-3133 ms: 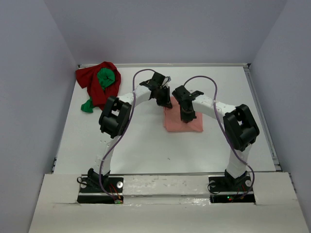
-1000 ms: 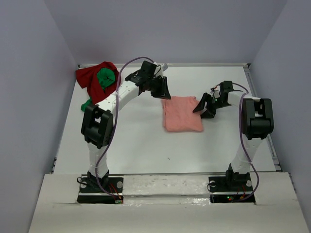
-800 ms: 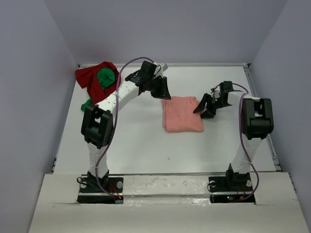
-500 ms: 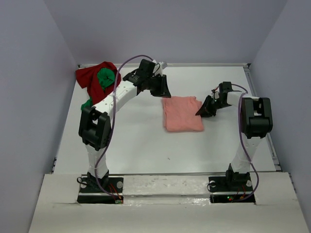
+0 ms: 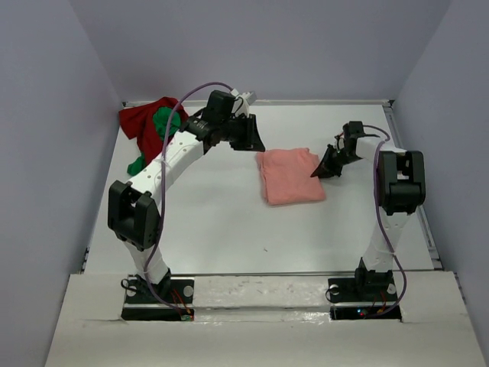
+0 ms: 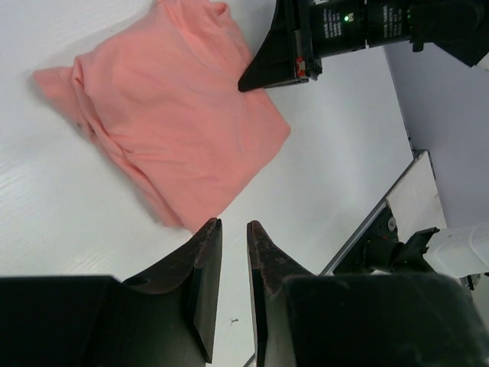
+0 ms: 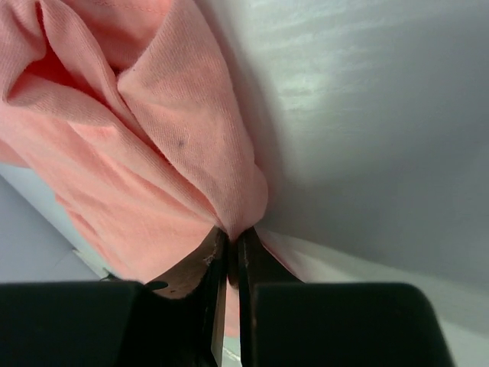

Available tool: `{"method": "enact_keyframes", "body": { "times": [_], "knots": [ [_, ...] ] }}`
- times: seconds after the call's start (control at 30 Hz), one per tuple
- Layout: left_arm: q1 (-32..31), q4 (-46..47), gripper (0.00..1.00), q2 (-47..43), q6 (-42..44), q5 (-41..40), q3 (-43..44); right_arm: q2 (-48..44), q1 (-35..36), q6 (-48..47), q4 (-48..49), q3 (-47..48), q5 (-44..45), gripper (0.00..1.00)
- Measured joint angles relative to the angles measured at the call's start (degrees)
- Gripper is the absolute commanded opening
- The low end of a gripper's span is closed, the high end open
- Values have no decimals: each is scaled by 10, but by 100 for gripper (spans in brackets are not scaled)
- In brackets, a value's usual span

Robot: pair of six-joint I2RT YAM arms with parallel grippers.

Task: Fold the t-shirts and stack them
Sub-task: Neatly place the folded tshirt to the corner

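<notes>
Progress looks to be about a third: the salmon-pink t-shirt (image 5: 290, 176) lies folded into a compact, slightly skewed rectangle on the white tabletop (image 5: 214, 222), right of the middle and rather nearer the far edge than the near one. Its layers look fairly flat, though the right-hand side bunches into a soft ridge. The dark red t-shirt (image 5: 141, 122) and the bright green t-shirt (image 5: 163, 122) sit crumpled together in the far left corner, the green one tangled into the red with a bit of it trailing out toward the left edge. Neither has been spread out or folded, and nothing is stacked yet, so by my reckoning most of the job remains.

The right arm reaches straight out from its base along the right side, wrist bent inward. The right fingers (image 7: 260, 271) are pressed together on the bunched right edge of the pink shirt, low against the tabletop, pinching a fold of cloth between their tips.

The left arm stretches in a long diagonal from its base toward the middle of the far edge. The left fingers (image 6: 202, 252) hang above bare tabletop just beyond the pink shirt's far left corner, clear of the cloth. They stand nearly together with a narrow slit between them and nothing in it.
</notes>
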Motion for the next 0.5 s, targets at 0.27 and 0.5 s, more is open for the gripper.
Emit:
{"method": "enact_keyframes", "body": {
  "times": [0.27,0.5],
  "knots": [
    [1,-1,30,-1,0,0,-26,4,6,-5,-29,51,88,0],
    [2,2,30,-7,-1,0,-36,43,8,-21,-49,133,158,0]
  ]
}}
